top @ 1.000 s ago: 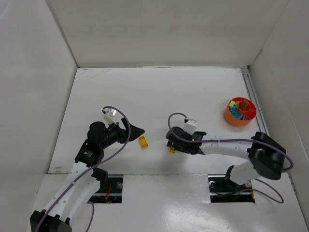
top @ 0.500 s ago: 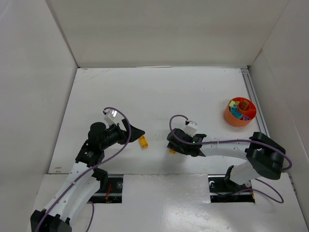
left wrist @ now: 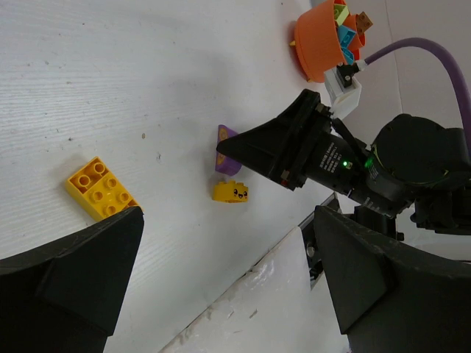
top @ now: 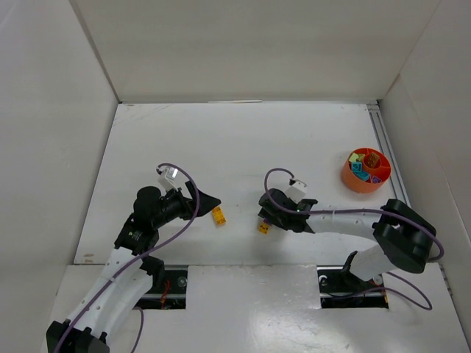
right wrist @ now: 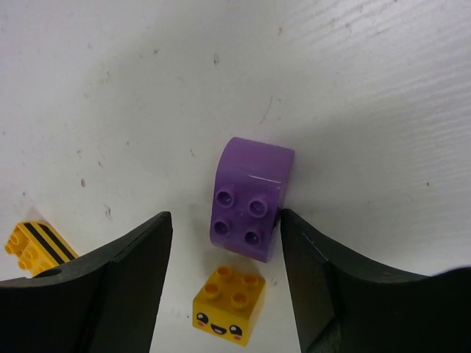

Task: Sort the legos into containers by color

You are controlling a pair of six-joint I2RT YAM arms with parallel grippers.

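Note:
My right gripper [right wrist: 224,217] is open and low over the table. A purple lego [right wrist: 250,198] lies between its fingertips, touching the right finger [right wrist: 346,287] and apart from the left one. A yellow smiley lego [right wrist: 228,305] sits just nearer the wrist, and a yellow lego with black stripes [right wrist: 33,246] lies at the left edge. In the top view the right gripper [top: 271,211] hides the purple lego, with the smiley lego [top: 263,228] beside it. My left gripper [left wrist: 228,228] is open and empty, near a yellow lego [left wrist: 101,187]. The orange bowl [top: 353,180] holds several legos.
White walls enclose the table on the left, back and right. The table's near edge [left wrist: 243,294] runs just below the left gripper. The right arm's purple cable [top: 276,175] loops above its wrist.
The right wrist has shifted a little to the right, and its jaws have narrowed slightly around the purple lego. The left arm has not moved.

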